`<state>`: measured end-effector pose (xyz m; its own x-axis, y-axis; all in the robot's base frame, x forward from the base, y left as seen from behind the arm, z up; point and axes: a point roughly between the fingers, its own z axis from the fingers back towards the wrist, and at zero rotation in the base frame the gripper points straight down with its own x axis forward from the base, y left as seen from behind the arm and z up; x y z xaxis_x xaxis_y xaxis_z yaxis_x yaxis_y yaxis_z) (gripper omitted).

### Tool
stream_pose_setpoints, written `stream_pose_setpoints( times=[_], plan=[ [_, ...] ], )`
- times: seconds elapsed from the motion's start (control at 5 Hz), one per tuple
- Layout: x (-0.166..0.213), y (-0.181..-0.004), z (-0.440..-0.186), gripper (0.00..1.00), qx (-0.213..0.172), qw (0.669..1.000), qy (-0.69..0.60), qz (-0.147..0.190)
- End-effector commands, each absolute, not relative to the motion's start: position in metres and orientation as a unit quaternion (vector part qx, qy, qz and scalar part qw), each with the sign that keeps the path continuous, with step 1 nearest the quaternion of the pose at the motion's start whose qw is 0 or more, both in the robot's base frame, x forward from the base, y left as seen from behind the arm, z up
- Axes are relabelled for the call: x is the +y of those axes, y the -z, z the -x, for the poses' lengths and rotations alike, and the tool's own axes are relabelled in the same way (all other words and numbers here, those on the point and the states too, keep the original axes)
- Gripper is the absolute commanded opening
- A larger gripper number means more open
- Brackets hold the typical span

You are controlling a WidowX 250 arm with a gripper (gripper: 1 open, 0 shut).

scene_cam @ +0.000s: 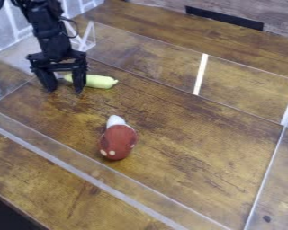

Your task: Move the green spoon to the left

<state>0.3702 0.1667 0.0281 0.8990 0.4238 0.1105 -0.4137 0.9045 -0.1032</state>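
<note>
Black gripper (60,81) pointing down, jaws spread wide, straddling the near end of the green spoon (96,83), nothing pinched, contact unclear.

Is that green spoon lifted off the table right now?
No, the green spoon lies flat on the wooden table while the open gripper stands over its left end.
</note>
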Motion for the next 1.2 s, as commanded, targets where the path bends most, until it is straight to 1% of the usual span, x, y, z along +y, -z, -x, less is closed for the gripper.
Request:
stream_pose_setpoints(
  times=[0.0,0.2,0.4,0.6,0.8,1.0],
  plan=[
    [0.164,-0.037,-0.38,1.0,-0.077,0.969,-0.234,0.031],
    [0.169,-0.037,-0.379,0.0,-0.074,0.974,-0.214,0.032],
    [0.173,-0.037,-0.375,0.0,-0.072,0.978,-0.191,0.034],
    [0.165,-0.038,-0.377,1.0,-0.064,0.979,-0.192,0.031],
    [0.155,-0.039,-0.383,1.0,-0.057,0.973,-0.223,0.027],
    [0.142,-0.042,-0.391,1.0,-0.061,0.966,-0.251,0.025]
  ],
)
